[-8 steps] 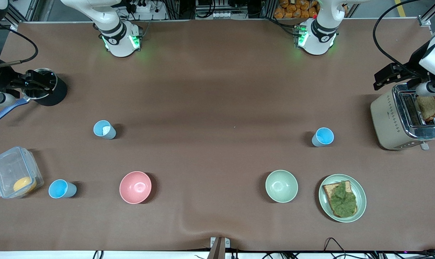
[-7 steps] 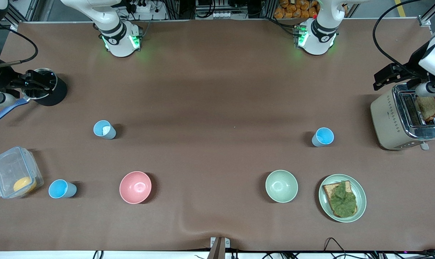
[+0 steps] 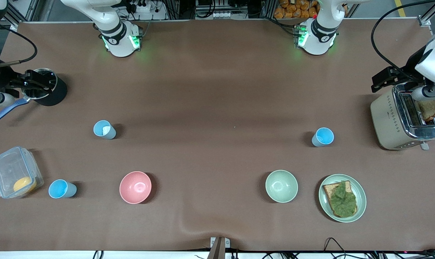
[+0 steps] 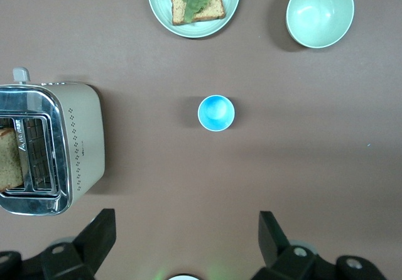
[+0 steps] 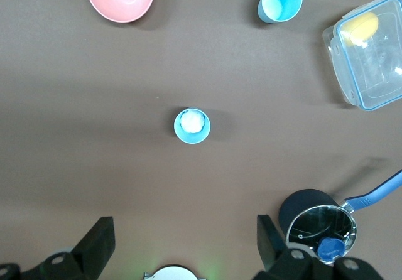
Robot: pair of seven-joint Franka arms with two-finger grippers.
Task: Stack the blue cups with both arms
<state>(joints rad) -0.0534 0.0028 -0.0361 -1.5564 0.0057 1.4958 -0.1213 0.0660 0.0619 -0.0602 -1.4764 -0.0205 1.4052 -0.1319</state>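
The left arm's wrist (image 3: 433, 61) has drifted a little downward since half a second ago; nothing on the table has shifted.

Read the table (image 3: 217, 90) as a clock from the front camera, with twelve at the bases. The plate (image 3: 361, 207) of toast and lettuce lies nearest, at about four o'clock. Next come the pale green bowl (image 3: 281, 186) at five, the pink bowl (image 3: 135, 187) at seven and the nearest blue cup (image 3: 62, 189) at eight, just beside a clear container (image 3: 12, 169). Farther on, the second blue cup (image 3: 104, 129) stands upright at nine with something white inside. The third blue cup (image 3: 323, 137) stands upright at three, near the toaster (image 3: 386, 115). All three cups are well apart, none stacked.

The left gripper (image 4: 185, 242) hangs high over the left arm's end of the table by the toaster, jaws spread wide, holding nothing. The right gripper (image 5: 183, 245) hangs over the right arm's end beside the black pot (image 3: 55, 95) at ten o'clock, jaws likewise spread and holding nothing
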